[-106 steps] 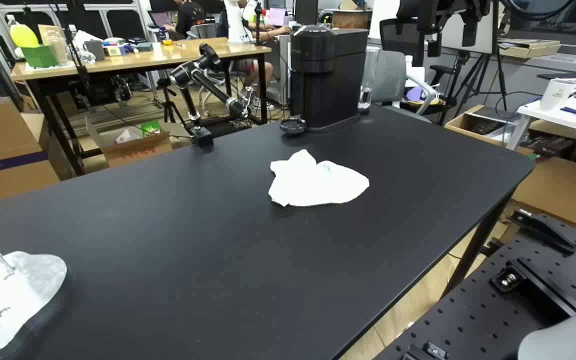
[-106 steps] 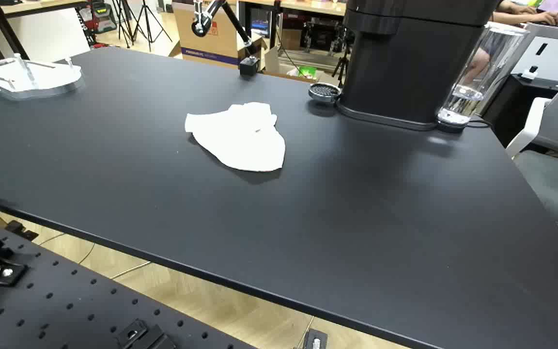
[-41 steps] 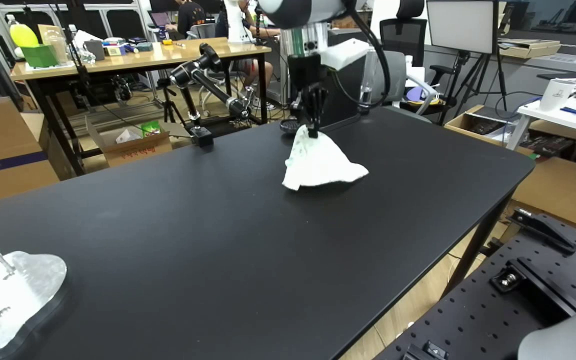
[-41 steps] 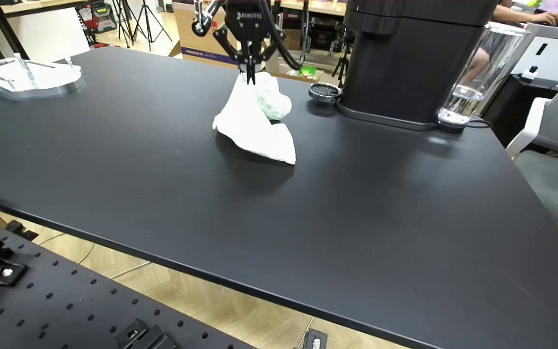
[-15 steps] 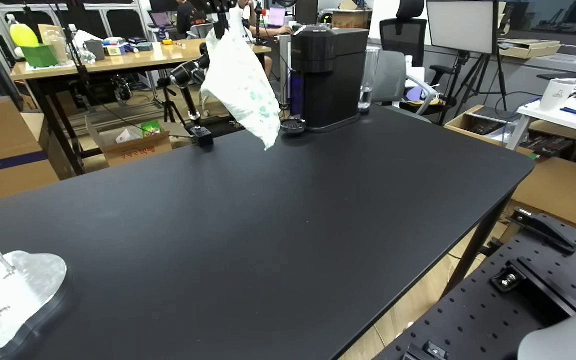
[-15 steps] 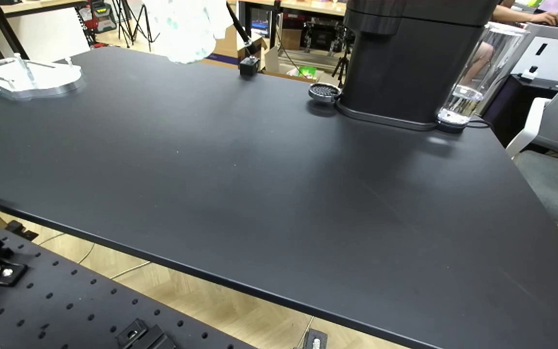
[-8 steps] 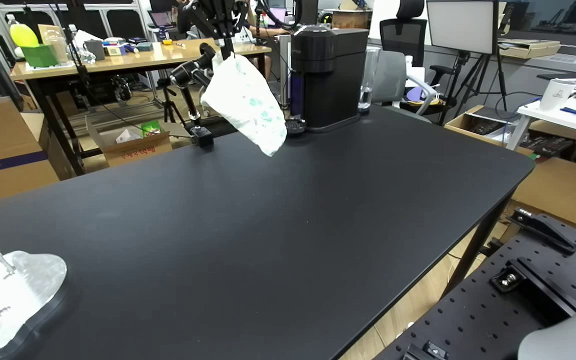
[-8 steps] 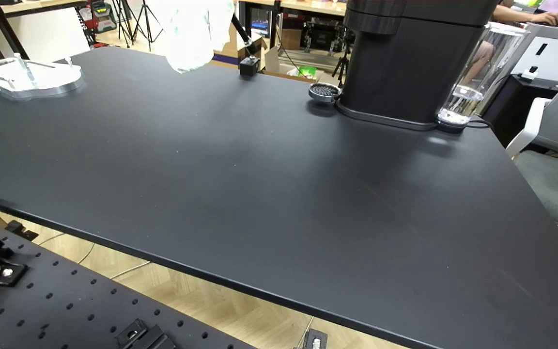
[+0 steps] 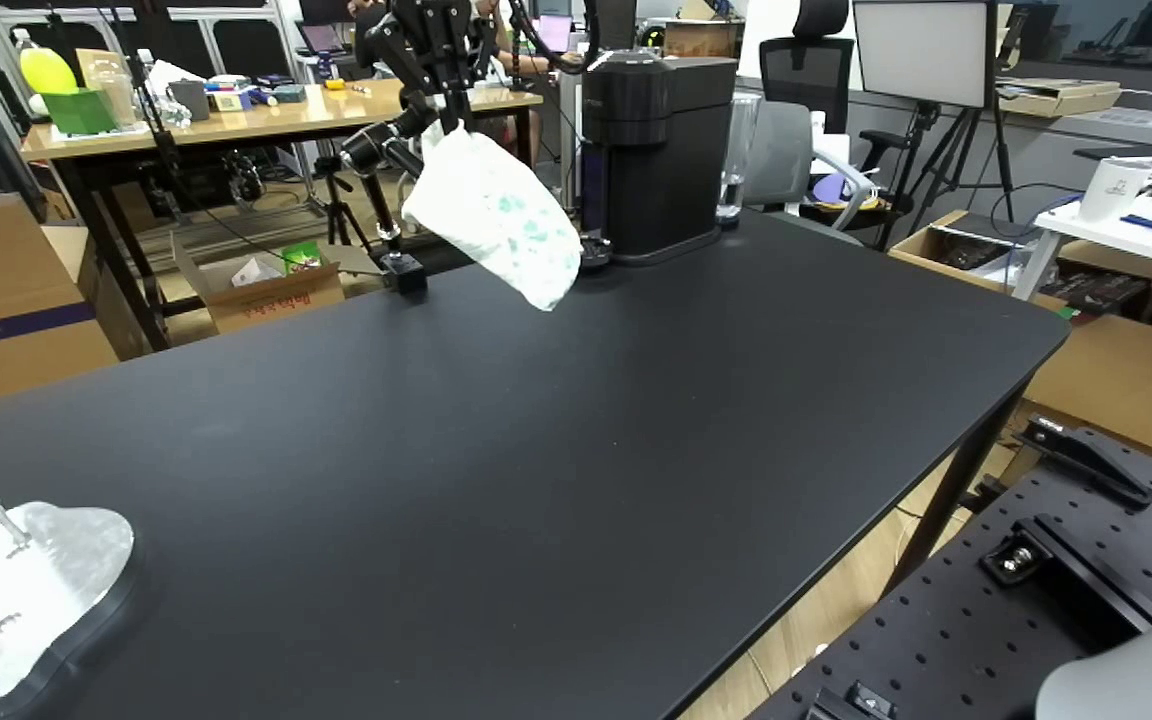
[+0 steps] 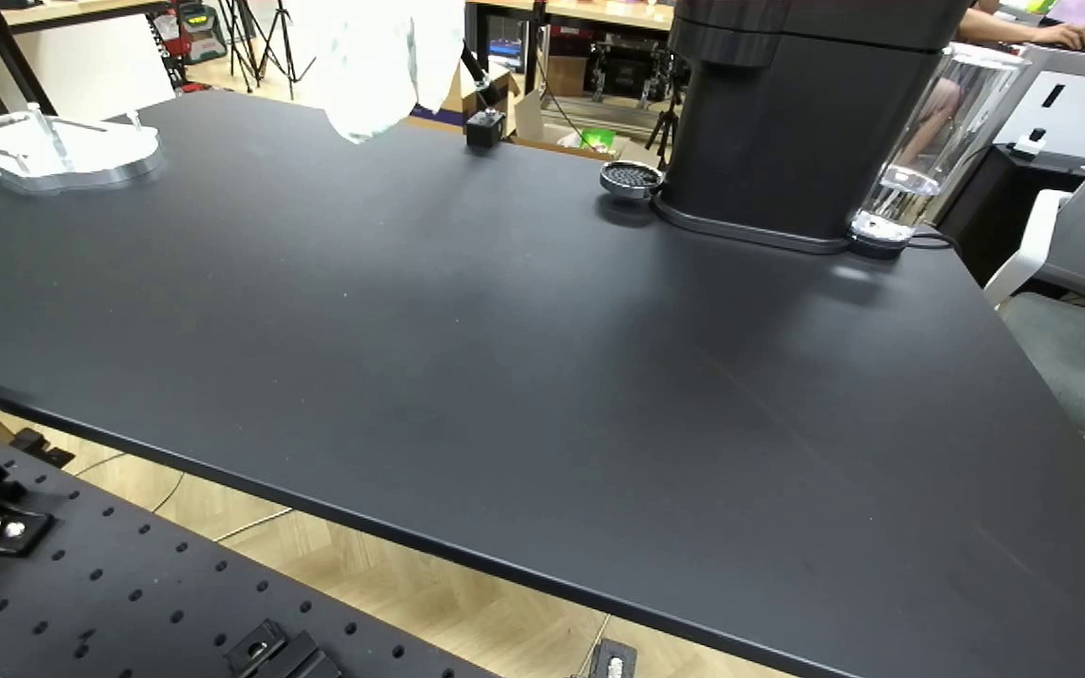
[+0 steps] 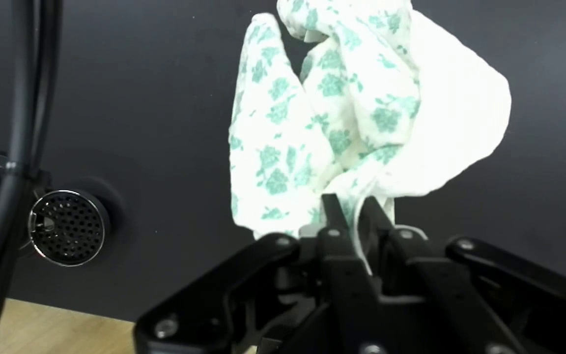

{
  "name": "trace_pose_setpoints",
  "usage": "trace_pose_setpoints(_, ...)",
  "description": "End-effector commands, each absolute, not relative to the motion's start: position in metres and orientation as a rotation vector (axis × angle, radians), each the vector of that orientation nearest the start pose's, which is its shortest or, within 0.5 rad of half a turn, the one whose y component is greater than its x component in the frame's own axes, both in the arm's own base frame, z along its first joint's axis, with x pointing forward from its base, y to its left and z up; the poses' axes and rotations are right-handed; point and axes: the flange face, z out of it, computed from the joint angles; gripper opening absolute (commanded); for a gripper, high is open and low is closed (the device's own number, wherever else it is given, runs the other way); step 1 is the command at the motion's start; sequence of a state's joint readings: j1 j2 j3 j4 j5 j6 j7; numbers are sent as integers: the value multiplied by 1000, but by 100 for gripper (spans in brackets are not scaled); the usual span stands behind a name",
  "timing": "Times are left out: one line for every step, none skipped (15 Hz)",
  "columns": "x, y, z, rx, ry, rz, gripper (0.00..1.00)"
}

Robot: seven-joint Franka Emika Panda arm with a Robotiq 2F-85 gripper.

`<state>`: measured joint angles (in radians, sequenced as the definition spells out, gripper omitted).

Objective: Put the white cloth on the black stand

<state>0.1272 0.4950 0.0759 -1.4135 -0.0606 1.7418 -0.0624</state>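
Currently, my nearly closed end effector (image 11: 353, 202) grips the green-flowered white cloth (image 11: 361, 115), which hangs above the table (image 9: 536, 480) near the jointed black stand (image 9: 368, 148).

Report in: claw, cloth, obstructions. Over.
Claw shut on white cloth. Hanging above table, not yet released onto black stand. Contact with stand unclear. Black machine nearby, likely no obstruction.

A pale wood-patterned floor (image 10: 392, 579) shows below the black surface (image 10: 505, 377). Beyond it, in an exterior view, are a wood-topped desk (image 9: 356, 108), a grey chair (image 9: 778, 150) and dark, white-framed panels (image 9: 240, 48).
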Motion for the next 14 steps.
trace_pose_setpoints(675,119,415,-3148,-370,298,47)
trace_pose_setpoints(675,118,418,-3149,-368,298,55)
trace_pose_setpoints(675,117,422,-3150,-365,295,61)
trace_pose_setpoints(675,116,426,-3151,-363,289,67)
trace_pose_setpoints(675,115,431,-3152,-362,284,75)
trace_pose_setpoints(676,114,436,-3153,-360,273,81)
trace_pose_setpoints(676,113,442,-3155,-359,259,88)
trace_pose_setpoints(676,112,448,-3155,-356,246,95)
trace_pose_setpoints(675,111,454,-3154,-354,231,100)
trace_pose_setpoints(674,109,461,-3152,-356,214,100)
trace_pose_setpoints(672,107,469,-3151,-357,194,100)
trace_pose_setpoints(671,106,476,-3151,-356,175,100)
trace_pose_setpoints(668,103,484,-3151,-341,154,100)
trace_pose_setpoints(664,98,492,-3153,-335,154,100)
